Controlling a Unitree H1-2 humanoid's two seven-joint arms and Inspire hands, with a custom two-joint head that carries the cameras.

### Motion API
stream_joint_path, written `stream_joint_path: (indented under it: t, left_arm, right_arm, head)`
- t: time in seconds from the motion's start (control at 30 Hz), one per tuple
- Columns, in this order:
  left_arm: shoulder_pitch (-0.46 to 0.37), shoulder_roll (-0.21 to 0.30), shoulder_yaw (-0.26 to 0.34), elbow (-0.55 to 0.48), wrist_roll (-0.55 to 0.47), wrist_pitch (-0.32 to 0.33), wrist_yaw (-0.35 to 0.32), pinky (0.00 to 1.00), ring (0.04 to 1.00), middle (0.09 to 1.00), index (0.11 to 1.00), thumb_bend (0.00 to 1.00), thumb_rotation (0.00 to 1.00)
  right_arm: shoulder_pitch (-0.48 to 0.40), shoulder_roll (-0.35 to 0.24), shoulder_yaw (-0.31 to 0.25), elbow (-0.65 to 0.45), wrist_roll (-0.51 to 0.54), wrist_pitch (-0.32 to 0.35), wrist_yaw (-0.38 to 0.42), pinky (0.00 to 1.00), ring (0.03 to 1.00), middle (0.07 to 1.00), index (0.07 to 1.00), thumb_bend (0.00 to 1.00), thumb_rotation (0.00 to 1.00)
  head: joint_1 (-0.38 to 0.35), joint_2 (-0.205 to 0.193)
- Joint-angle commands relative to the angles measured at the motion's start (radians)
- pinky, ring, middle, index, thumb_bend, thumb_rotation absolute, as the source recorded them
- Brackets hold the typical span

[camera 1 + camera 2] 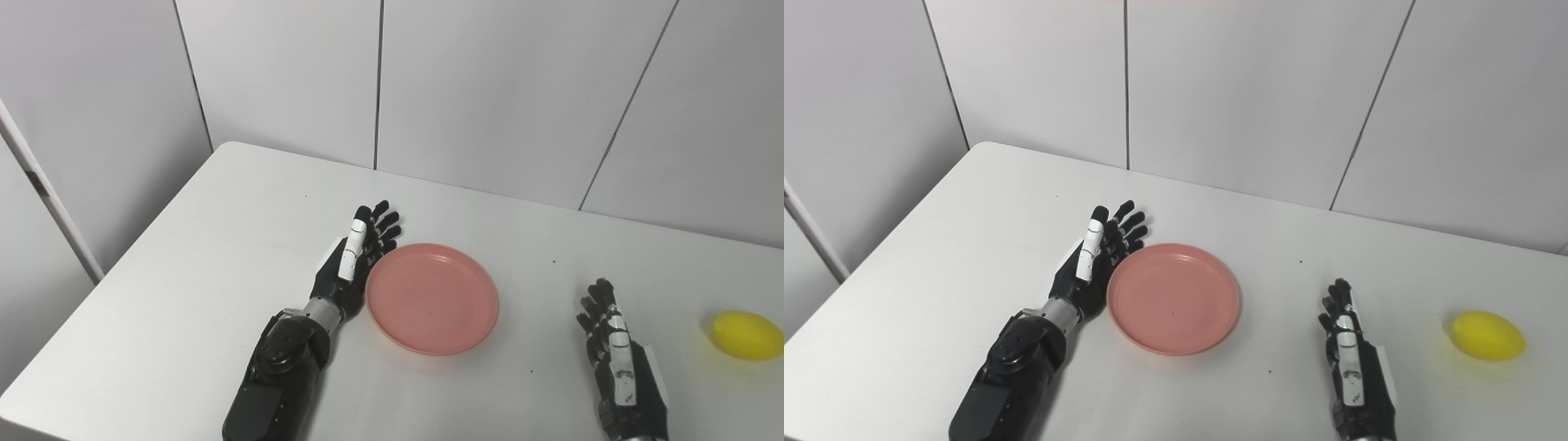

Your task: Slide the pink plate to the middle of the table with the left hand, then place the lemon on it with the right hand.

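The pink plate (432,298) lies flat on the white table (202,257), near the middle of the surface as seen from both head cameras. It is empty.

The left hand (353,260) stands edge-on beside the plate's left rim, palm facing the plate, fingers straight and held close together, fanning a little at the tips. It touches or very nearly touches the rim; true contact cannot be confirmed. It grips nothing.

The right hand (1350,349) rests low over the table, to the right of the plate and apart from it. Its fingers are extended and loosely together, holding nothing.

The lemon (1487,335) sits on the table near the right edge, untouched. It lies to the right of the right hand, roughly level with the fingertips, and well apart from them. Its long axis runs roughly left to right, tilting slightly towards the near right.

Assessment: the plate appears to be at or close to its target position, so the sliding step looks nearly complete. The right hand is clearly the nearer one to the lemon. The coming move calls for a sideways reach to the right, with the fingers closing across the lemon's short width rather than along its length.
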Motion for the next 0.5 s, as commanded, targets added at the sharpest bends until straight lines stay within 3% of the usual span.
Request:
stream_joint_path:
  t: [0.0,0.47]
  left_arm:
    - [0.004,-0.006,-0.008,-0.018,0.009,0.021,0.005,0.99,0.97,0.978,0.981,0.74,1.0]
    - [0.017,-0.077,-0.055,-0.095,0.032,0.08,0.023,1.0,0.982,0.993,0.993,0.73,1.0]
  right_arm:
    - [0.017,0.014,0.006,0.008,0.003,-0.026,0.002,1.0,1.0,1.0,1.0,0.68,1.0]
    - [0.014,0.027,0.009,0.01,0.006,-0.019,0.002,1.0,1.0,1.0,1.0,0.67,1.0]
  head:
    - [-0.007,0.005]
    - [-0.045,0.028]
